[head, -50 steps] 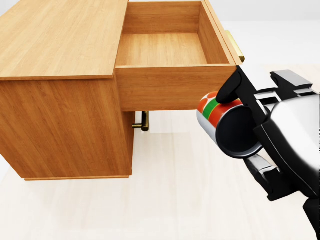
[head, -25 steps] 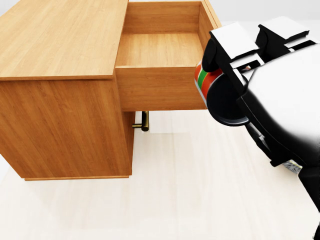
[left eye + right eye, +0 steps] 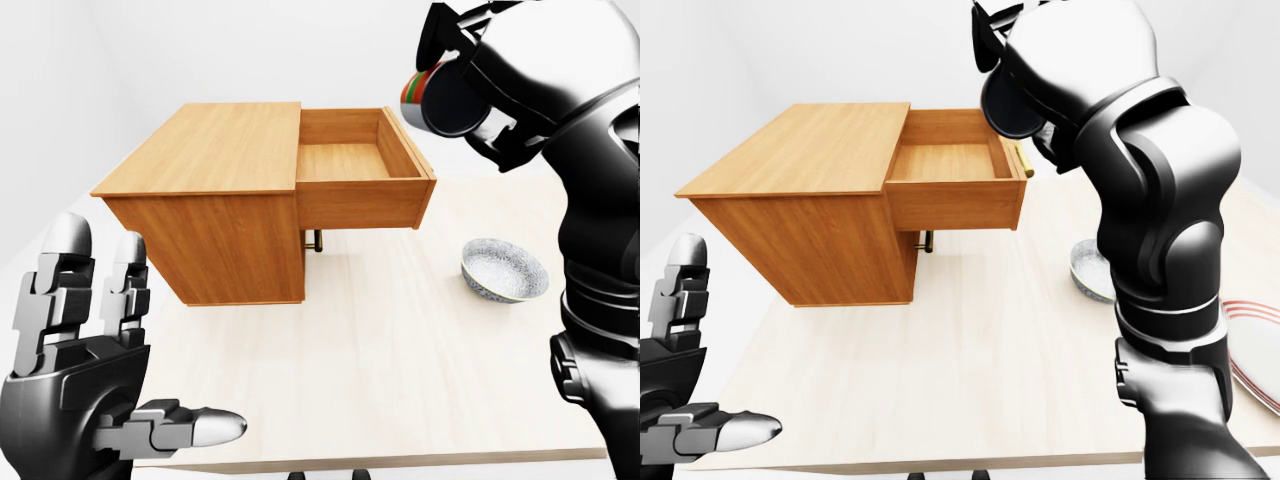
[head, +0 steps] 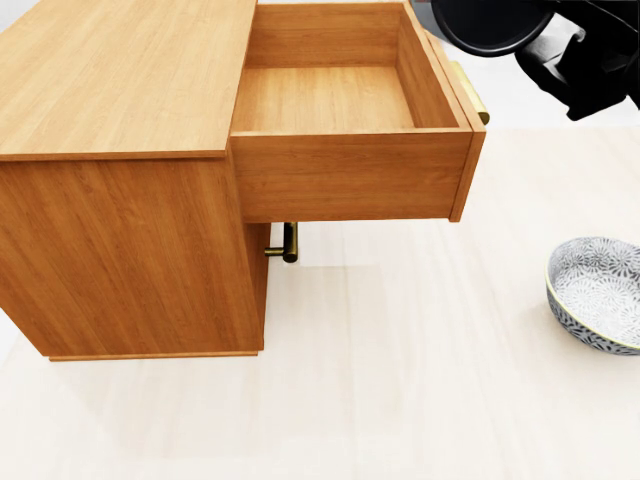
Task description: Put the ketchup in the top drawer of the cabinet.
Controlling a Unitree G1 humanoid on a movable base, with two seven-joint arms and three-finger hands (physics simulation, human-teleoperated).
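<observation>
The ketchup bottle (image 3: 418,92), with a red and green label and a dark round end, lies sideways in my right hand (image 3: 440,68), whose fingers are shut round it. It hangs above the right corner of the open top drawer (image 4: 350,175) of the wooden cabinet (image 3: 200,215). The drawer's inside shows bare wood. In the head view only the bottle's dark end (image 4: 488,24) and part of the hand show at the top right edge. At the bottom left of the left-eye view my left hand (image 3: 150,345) stands open and holds nothing.
A patterned grey bowl (image 4: 600,292) sits on the pale table to the right of the cabinet. A red-rimmed plate (image 3: 1262,352) lies at the right edge of the right-eye view. A brass handle (image 4: 285,243) of the lower drawer shows under the open drawer.
My right hand has carried the ketchup up from beside the drawer's right face to above its right corner. The bowl it hid is now uncovered.
</observation>
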